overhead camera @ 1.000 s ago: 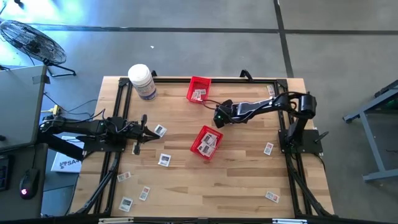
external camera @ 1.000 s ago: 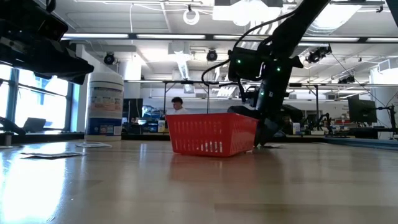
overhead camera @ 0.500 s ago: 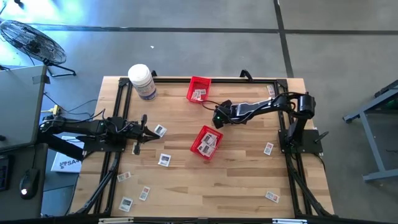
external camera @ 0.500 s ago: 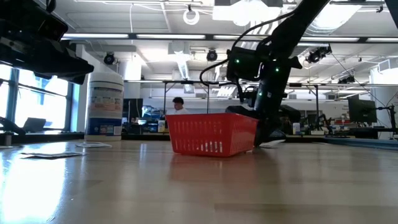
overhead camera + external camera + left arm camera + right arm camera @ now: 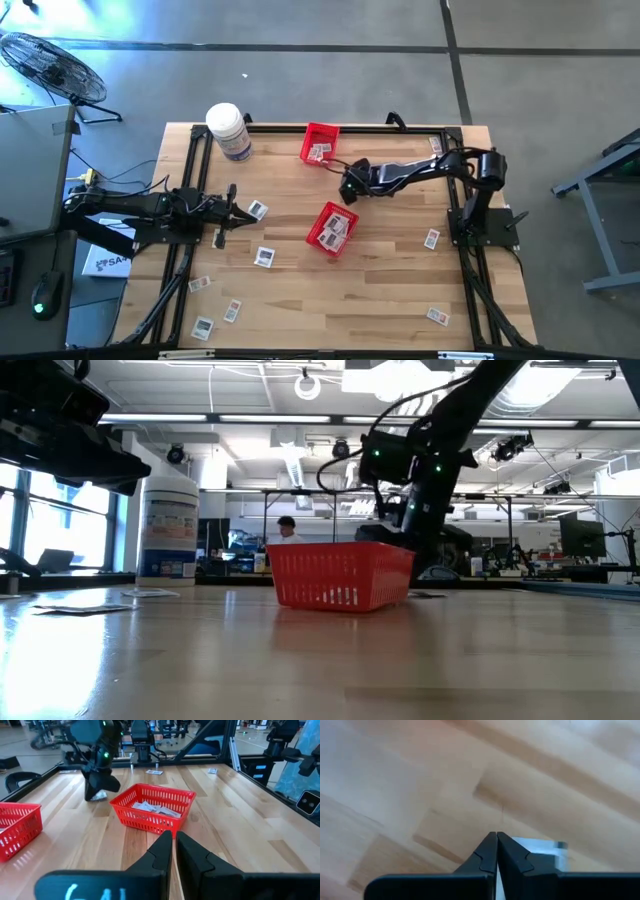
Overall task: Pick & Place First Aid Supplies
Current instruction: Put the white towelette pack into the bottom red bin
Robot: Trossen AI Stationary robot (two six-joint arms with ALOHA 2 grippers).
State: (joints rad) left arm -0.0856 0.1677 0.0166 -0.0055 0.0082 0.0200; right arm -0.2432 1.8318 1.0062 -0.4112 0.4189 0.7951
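Small white-grey packets lie flat and scattered on the wooden table, such as one (image 5: 258,210) by my left gripper and another (image 5: 264,257) nearer the near edge. More fill the middle red basket (image 5: 333,229) (image 5: 152,810) and the far red basket (image 5: 320,145). My right gripper (image 5: 348,189) (image 5: 99,790) is between the two baskets, just above the wood, shut and empty over one packet (image 5: 540,851). In the low view the middle basket (image 5: 340,575) hides its fingertips. My left gripper (image 5: 232,206) (image 5: 174,845) is shut with nothing in it, level over the table's left side. My right gripper holds nothing between its two shut fingers, coming from above and pointing down. In the right wrist view the packet's pale edge (image 5: 547,847) shows past the fingers. The left wrist view shows a white bit (image 5: 101,795) at the fingertips, on the wood.
A big white labelled jar (image 5: 228,130) stands at the far left corner. Loose packets lie along the near left (image 5: 203,326) and the right side (image 5: 432,239) (image 5: 437,315). A black frame (image 5: 460,250) runs around the table top. A person (image 5: 286,530) is in the room behind.
My right gripper has risen from the table top and shifted slightly toward the table's left, closing. The packet has stayed on the table. The left arm and both baskets have kept still.
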